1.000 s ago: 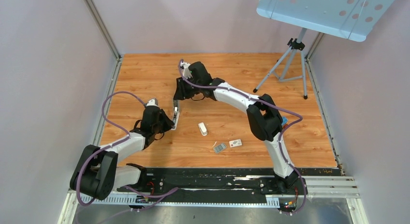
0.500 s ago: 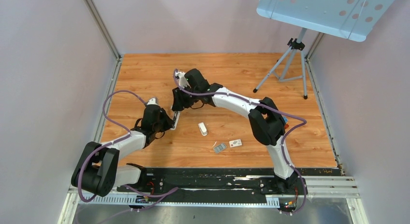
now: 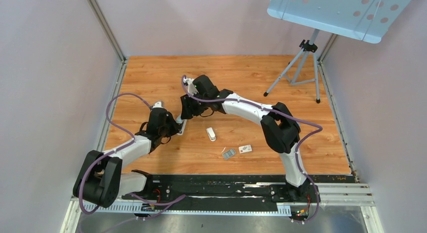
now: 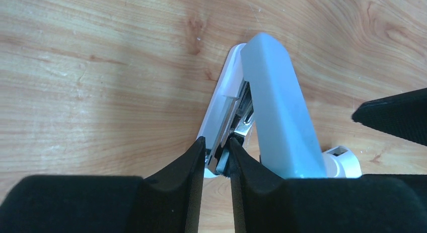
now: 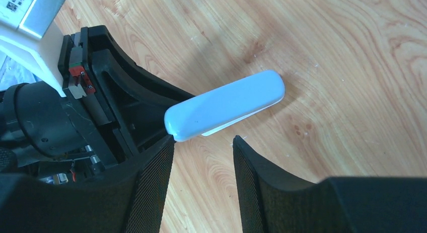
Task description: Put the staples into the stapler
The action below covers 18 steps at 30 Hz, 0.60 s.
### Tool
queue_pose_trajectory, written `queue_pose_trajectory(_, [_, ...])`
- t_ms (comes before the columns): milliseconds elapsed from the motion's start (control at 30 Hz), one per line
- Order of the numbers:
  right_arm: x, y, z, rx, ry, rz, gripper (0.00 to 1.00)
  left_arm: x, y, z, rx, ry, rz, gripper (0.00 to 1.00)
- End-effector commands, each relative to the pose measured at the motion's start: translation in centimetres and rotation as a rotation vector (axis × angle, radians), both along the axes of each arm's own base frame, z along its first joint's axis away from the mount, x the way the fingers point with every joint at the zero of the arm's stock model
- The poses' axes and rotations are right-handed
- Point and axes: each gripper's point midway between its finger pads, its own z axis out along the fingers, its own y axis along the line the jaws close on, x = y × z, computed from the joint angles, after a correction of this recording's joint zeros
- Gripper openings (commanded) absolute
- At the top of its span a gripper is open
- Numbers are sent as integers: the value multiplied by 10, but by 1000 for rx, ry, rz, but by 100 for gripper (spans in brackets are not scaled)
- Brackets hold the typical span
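The stapler (image 4: 274,102) stands open; staples (image 3: 229,153) already in.
Left pincer (image 4: 217,147) clamps its base; right pincer (image 5: 201,142) gapes beside its raised end, gripping nothing; spare staples lie well apart from both.

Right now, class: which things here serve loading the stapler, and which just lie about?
In the job: slim white-and-blue stapler; flat grey ribbed staple block.
Lying about: small white box with red mark; small white oblong piece (use unclear); grey tripod stand.
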Motion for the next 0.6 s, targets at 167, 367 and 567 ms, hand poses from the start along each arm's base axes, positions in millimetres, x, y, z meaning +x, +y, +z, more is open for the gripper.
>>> queue_pose_trajectory(167, [-1, -9, 21, 6, 51, -158, 51, -17, 18, 6, 42, 44, 65, 32])
queue_pose_trajectory(367, [0, -11, 3, -18, 127, -234, 51, -24, 25, 23, 46, 16, 91, 38])
queue_pose_trajectory(567, [-5, -4, -20, -29, 236, -290, 51, -21, 23, 52, 12, -78, 87, 57])
